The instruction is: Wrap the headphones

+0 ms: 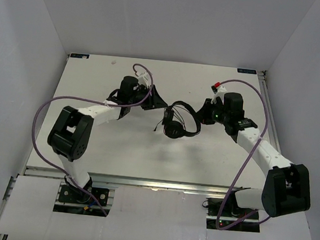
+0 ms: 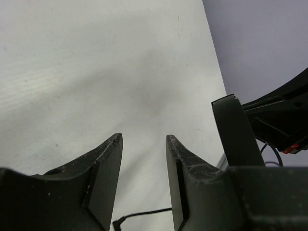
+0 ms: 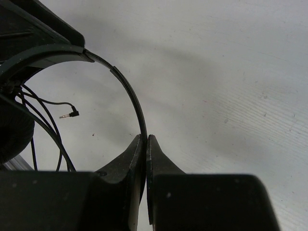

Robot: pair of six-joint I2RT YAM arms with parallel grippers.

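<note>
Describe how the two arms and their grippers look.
The left arm and right arm have white links, bulky black joints and looping purple cables. The left gripper and right gripper are black with tapered, scuffed fingers. Red tag near right wrist.

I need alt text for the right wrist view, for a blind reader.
The right gripper is shut on the thin black headband of the headphones. At left their thin cable loops over the white table, plug unattached.

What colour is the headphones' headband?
Black; the headband shows best in the right wrist view, pinched by the right end effector.
</note>
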